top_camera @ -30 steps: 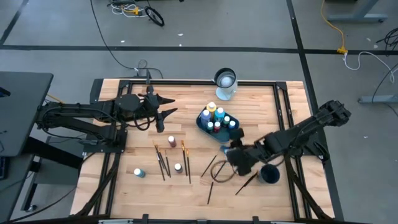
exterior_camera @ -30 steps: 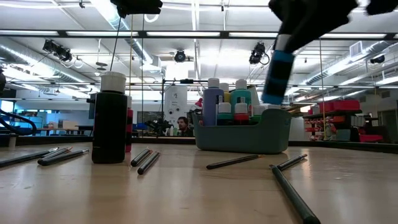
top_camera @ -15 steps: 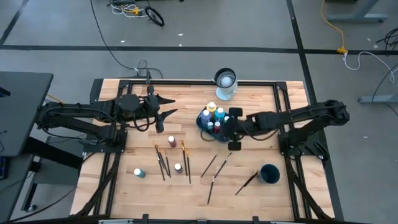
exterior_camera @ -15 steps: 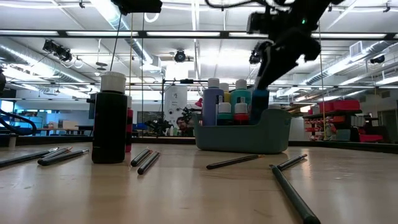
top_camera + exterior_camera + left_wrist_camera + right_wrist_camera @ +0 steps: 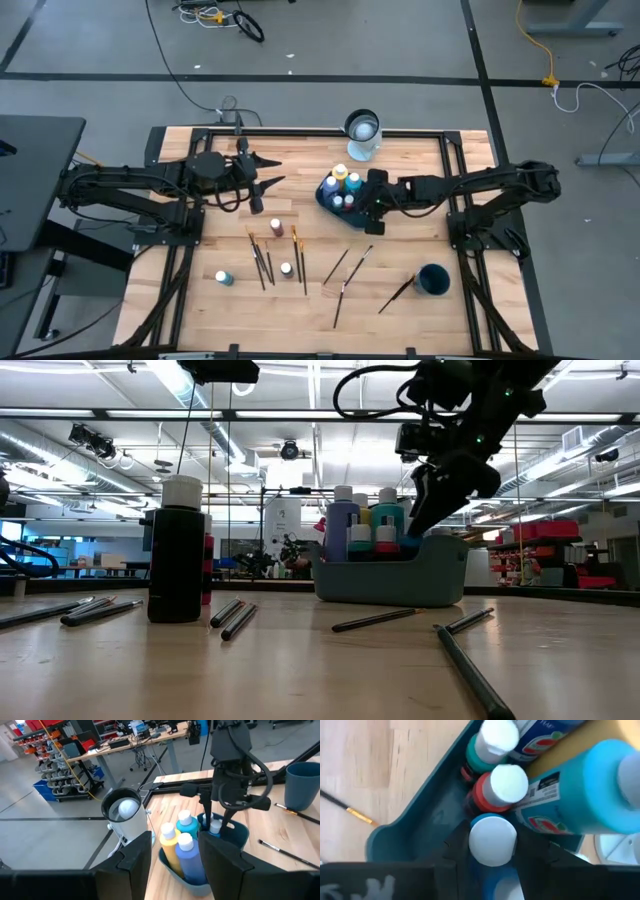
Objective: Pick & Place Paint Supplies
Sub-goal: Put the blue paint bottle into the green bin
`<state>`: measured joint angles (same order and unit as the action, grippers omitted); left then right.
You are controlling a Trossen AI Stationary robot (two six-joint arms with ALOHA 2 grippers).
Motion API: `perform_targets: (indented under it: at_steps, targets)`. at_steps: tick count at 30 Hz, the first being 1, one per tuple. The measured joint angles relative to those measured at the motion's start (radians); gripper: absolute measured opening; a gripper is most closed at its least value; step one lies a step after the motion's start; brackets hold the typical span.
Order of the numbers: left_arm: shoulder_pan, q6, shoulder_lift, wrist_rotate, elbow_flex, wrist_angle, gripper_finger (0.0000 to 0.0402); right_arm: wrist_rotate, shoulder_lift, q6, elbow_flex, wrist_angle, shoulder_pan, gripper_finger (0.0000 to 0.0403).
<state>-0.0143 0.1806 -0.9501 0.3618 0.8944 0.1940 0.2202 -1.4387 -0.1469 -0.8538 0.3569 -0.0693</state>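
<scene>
Right now the right gripper point(image 5: 492, 852) has its two dark fingers closed on a small blue paint bottle point(image 5: 492, 840) with a white cap, holding it down inside the teal caddy point(image 5: 415, 815), in the free corner beside a red bottle point(image 5: 505, 785) and a green one point(image 5: 487, 747). In the high view that gripper point(image 5: 372, 200) sits over the right-hand end of the caddy point(image 5: 326, 198), near the middle of the wooden table point(image 5: 200, 310). From the left wrist view the bottle point(image 5: 215, 827) looks upright between the fingers, low in the caddy point(image 5: 240, 832).

To finish the placing well, I judge the bottle should be lowered straight until its base seats, then let go by a small opening, because the red bottle is just beside one finger and a wide opening could knock it. The lift out should be vertical, clear of the taller bottles.

The left gripper point(image 5: 262, 177) hovers empty and parted over the table's left half, well apart from the caddy. Loose supplies wait: bottles point(image 5: 276, 227) and brushes point(image 5: 262, 262) on the table's left, more brushes point(image 5: 345, 272) in front of the caddy, and a dark cup point(image 5: 432, 279) at the right.
</scene>
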Motion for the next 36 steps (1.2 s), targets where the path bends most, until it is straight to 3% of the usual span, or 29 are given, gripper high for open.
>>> perform_targets:
  at_steps: [17,30,36]
  targets:
    - [0.000,-0.017,0.000,0.000,0.000,0.012,0.0171,0.003,0.000,-0.232,0.019,-0.091,-0.028,0.0150]
    - [0.000,-0.053,0.000,0.000,0.000,0.027,0.0171,-0.050,0.000,-0.228,0.019,-0.077,-0.029,0.0151]
    - [0.000,-0.053,0.000,-0.014,0.000,0.027,0.0171,-0.054,0.000,-0.150,0.019,-0.063,-0.035,0.0151]
